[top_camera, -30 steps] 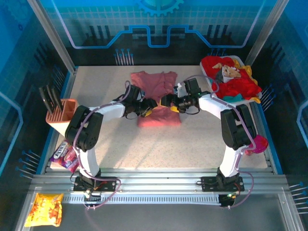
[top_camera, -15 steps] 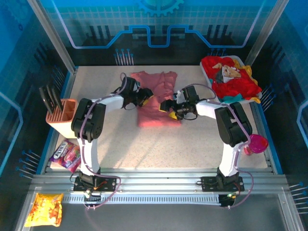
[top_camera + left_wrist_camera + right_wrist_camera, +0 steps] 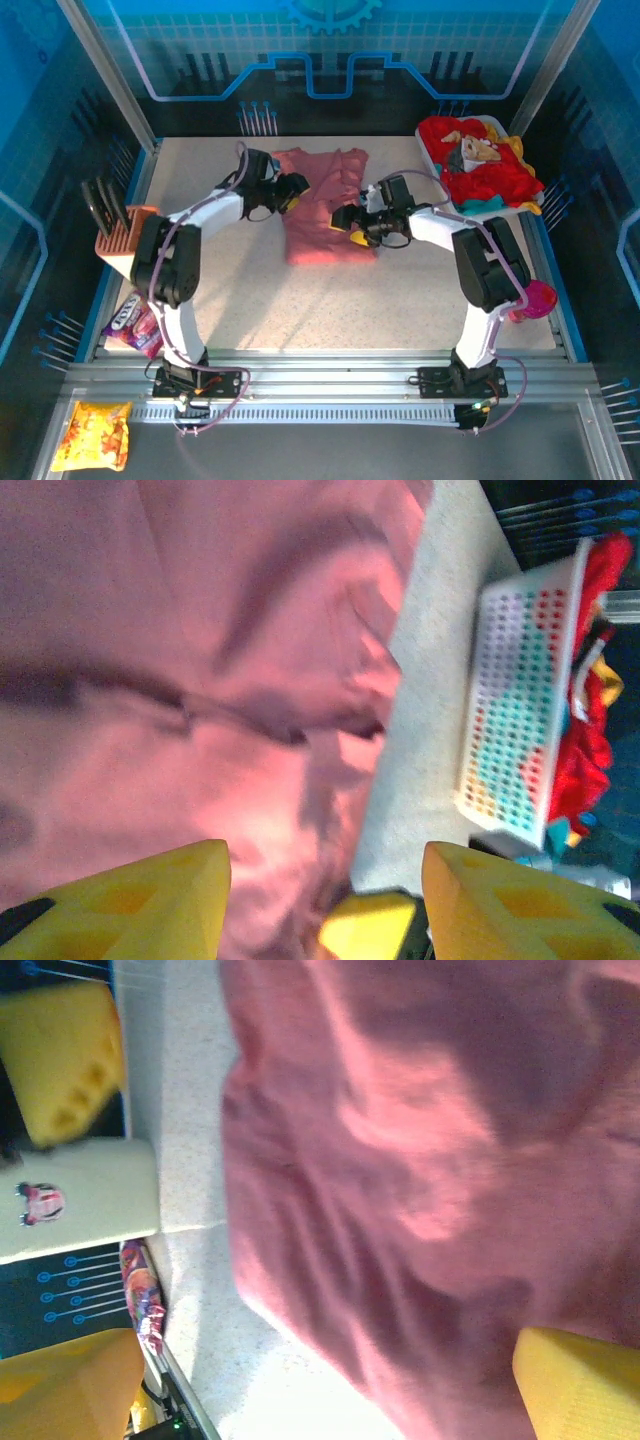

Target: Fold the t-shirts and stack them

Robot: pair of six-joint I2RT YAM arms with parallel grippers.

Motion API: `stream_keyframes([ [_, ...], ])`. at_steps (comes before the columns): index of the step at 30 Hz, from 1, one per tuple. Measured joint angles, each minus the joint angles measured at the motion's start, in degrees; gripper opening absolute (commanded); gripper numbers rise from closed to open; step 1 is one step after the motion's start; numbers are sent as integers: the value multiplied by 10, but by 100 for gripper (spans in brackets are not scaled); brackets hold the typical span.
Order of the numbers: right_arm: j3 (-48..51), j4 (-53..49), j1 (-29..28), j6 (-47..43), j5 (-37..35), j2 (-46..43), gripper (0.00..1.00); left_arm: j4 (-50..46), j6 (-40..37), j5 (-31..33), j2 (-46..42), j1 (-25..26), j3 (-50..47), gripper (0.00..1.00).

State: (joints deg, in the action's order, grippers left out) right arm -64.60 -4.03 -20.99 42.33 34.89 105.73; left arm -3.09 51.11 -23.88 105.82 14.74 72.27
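Nearest, the right claw (image 3: 350,218) hovers, jaws wide apart, over the rose-pink t-shirt (image 3: 318,232) spread flat on the surface (image 3: 350,300). The left claw (image 3: 292,190), partly apart and empty, sits at its left edge. Folding looks barely begun; next, each claw must pinch an edge. Beyond, other t-shirts (image 3: 490,175) fill the white tray (image 3: 520,730).

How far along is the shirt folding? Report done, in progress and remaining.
Done: nothing folded and stacked yet; the pink t-shirt lies spread out, wrinkled. In hand: the left tool and right tool, both open, hover at its two side edges, gripping nothing. Left: fold it, then the red, yellow and teal shirts heaped in the white tray.
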Motion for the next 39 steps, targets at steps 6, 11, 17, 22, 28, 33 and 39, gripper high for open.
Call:
stream_keyframes([
  [6,16,5,-42,23,-28,-66,98,83,72,0,-63,75,-121,55],
  [11,71,71,-48,81,-26,-45,97,173,136,2,-31,82,-191,54],
  [17,99,154,-47,124,1,9,96,198,157,17,-13,81,-228,54],
  [22,117,175,-30,128,5,0,97,184,141,19,-29,78,-244,54],
  [28,117,154,-2,120,3,-10,97,142,111,5,-71,53,-254,57],
  [33,102,99,2,96,0,-41,97,33,53,4,-123,42,-197,60],
  [39,68,-14,29,30,-6,-122,98,-51,-3,0,-202,28,-169,66],
])
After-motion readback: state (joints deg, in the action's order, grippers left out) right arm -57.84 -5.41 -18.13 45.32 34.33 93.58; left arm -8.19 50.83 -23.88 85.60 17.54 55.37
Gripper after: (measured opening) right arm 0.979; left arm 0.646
